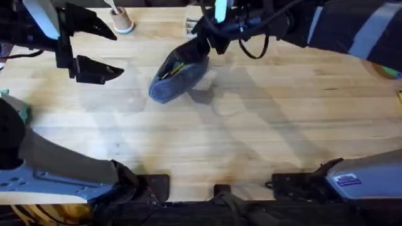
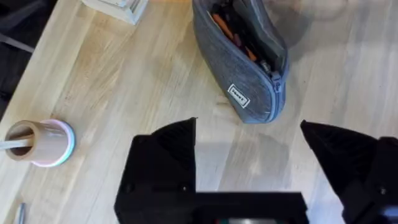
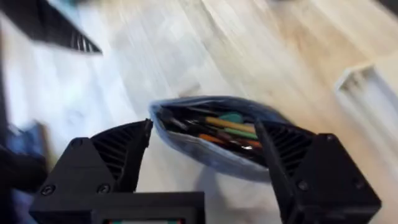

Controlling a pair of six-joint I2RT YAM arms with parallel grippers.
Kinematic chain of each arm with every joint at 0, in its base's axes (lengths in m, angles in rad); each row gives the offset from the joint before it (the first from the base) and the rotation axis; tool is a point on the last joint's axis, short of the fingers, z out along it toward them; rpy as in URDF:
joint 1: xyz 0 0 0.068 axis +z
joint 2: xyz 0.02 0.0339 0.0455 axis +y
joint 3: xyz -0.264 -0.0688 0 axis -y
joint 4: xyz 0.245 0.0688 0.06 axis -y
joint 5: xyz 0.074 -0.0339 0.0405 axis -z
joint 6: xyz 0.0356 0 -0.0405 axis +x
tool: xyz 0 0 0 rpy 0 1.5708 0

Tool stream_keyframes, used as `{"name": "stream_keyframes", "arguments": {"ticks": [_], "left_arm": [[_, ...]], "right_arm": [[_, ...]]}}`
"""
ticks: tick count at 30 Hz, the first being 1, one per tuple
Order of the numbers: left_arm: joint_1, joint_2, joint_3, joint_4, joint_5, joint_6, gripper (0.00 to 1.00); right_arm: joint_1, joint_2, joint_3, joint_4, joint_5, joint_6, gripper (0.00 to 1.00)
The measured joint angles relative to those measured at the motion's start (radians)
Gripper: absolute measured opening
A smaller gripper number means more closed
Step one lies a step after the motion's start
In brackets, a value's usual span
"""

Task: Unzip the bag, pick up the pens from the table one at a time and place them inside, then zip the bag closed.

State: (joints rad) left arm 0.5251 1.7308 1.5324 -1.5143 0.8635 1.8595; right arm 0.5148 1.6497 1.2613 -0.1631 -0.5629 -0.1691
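The grey-blue bag (image 1: 178, 76) lies slanted on the table (image 1: 251, 125) at the back middle, its zipper open. Several pens (image 3: 231, 127), orange, green and yellow, lie inside the bag (image 3: 211, 149); orange ones also show in the bag (image 2: 245, 62) in the left wrist view. My right gripper (image 1: 204, 43) hovers open over the bag's far end, its black fingers (image 3: 118, 155) spread wide. At the back left, apart from the bag, my left gripper (image 1: 103, 49) is open, its fingers (image 2: 168, 155) holding nothing.
A brown cup with a pink base (image 1: 122, 22) (image 2: 38, 142) stands at the back left. A small white box (image 1: 190, 25) (image 2: 118, 7) sits behind the bag. A green object (image 1: 22, 112) lies at the left edge. The arm bases stand along the table's near edge.
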Motion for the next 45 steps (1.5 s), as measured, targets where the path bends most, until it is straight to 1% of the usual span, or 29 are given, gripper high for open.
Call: {"name": "stream_keyframes", "arguments": {"ticks": [1,3,7,12,15,23,28,31,34,35,40,45], "left_arm": [[0.0,0.005,-0.003,-0.001,0.0,0.0,0.994],[-0.004,0.02,-0.012,0.0,-0.001,0.001,0.993],[-0.018,0.067,-0.04,0.001,-0.003,0.024,0.994],[-0.033,0.111,-0.085,0.006,-0.01,0.074,0.994],[-0.034,0.132,-0.09,0.011,-0.019,0.09,0.993],[-0.034,0.184,-0.091,0.027,-0.024,0.107,0.994],[-0.034,0.192,-0.092,0.038,-0.05,0.117,0.994],[-0.034,0.192,-0.092,0.038,-0.068,0.119,0.994],[-0.034,0.192,-0.092,0.037,-0.079,0.121,0.994],[-0.034,0.192,-0.092,0.038,-0.083,0.124,0.994],[-0.034,0.192,-0.092,0.037,-0.087,0.124,0.994],[-0.034,0.192,-0.092,0.037,-0.092,0.124,0.994]], "right_arm": [[0.0,0.0,0.0,0.0,0.0,0.095,0.994],[0.0,0.005,0.0,0.005,0.0,0.227,0.994],[0.007,0.031,0.0,0.006,-0.002,0.372,0.994],[0.022,0.079,0.0,0.021,-0.044,0.457,0.994],[0.033,0.105,0.0,0.036,-0.062,0.486,0.994],[0.087,0.236,0.0,0.22,-0.146,0.61,0.994],[0.118,0.291,0.0,0.228,-0.179,0.651,0.994],[0.131,0.302,0.0,0.213,-0.186,0.656,0.994],[0.138,0.302,0.0,0.182,-0.184,0.638,0.994],[0.151,0.302,0.0,0.14,-0.175,0.604,0.994],[0.175,0.302,0.0,0.146,-0.169,0.583,0.994],[0.188,0.302,0.0,0.167,-0.193,0.575,0.994]]}}
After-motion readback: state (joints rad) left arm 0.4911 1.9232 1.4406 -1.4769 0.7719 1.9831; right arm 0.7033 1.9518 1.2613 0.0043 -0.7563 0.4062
